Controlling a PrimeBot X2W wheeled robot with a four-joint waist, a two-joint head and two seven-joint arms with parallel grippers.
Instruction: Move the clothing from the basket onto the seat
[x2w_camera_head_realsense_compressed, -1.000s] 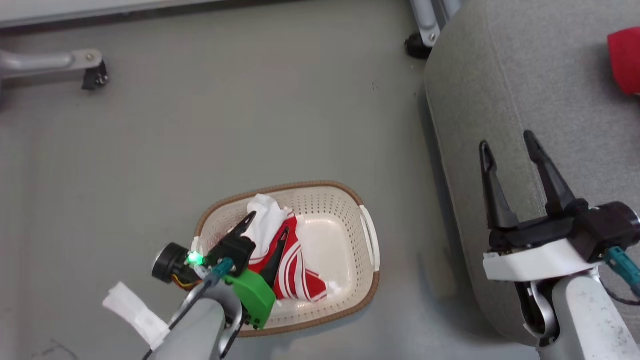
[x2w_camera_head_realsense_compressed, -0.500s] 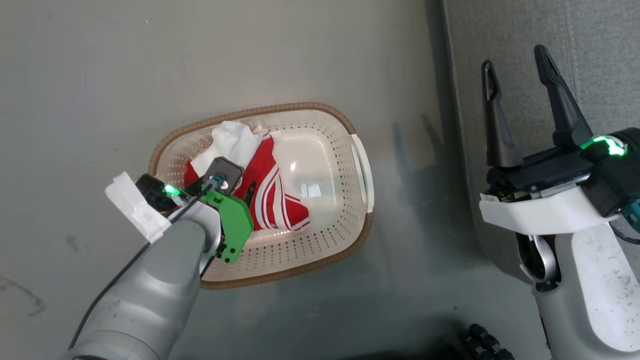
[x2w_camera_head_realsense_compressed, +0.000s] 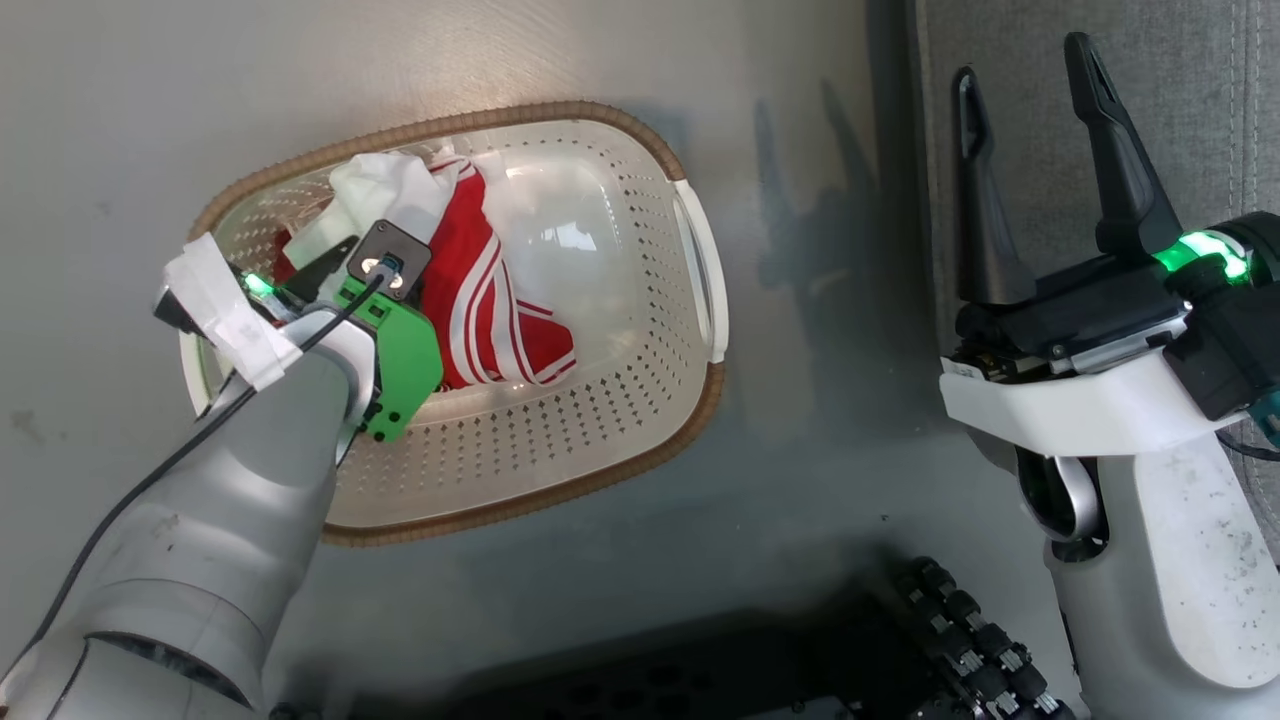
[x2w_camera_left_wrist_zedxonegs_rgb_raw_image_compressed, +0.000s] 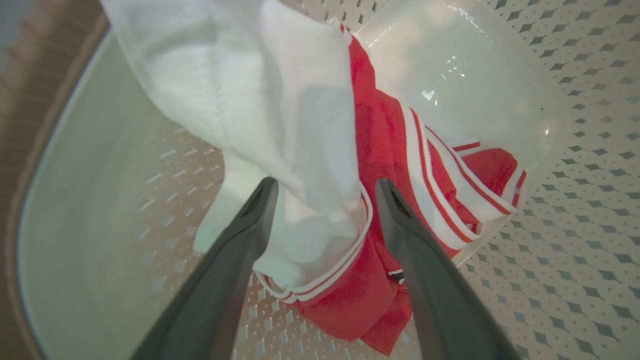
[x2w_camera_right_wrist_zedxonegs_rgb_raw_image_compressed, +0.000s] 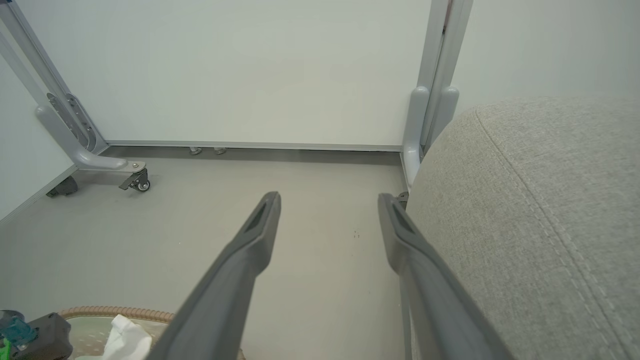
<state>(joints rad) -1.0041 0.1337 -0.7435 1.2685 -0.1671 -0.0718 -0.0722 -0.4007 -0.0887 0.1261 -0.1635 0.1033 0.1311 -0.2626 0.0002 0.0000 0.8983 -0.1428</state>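
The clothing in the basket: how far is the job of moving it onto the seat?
Done: little that I can see; the clothing lies in the basket. In hand: the left gripper is down inside the basket, open, its fingers either side of the white and red fabric, not yet closed. Left: grip, lift, carry to the seat, by which the open right gripper hangs empty.

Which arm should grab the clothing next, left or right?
Left. The left gripper, open, sits inside the basket, fingers straddling the clothing. The right gripper hangs open by the seat, clear of the basket.
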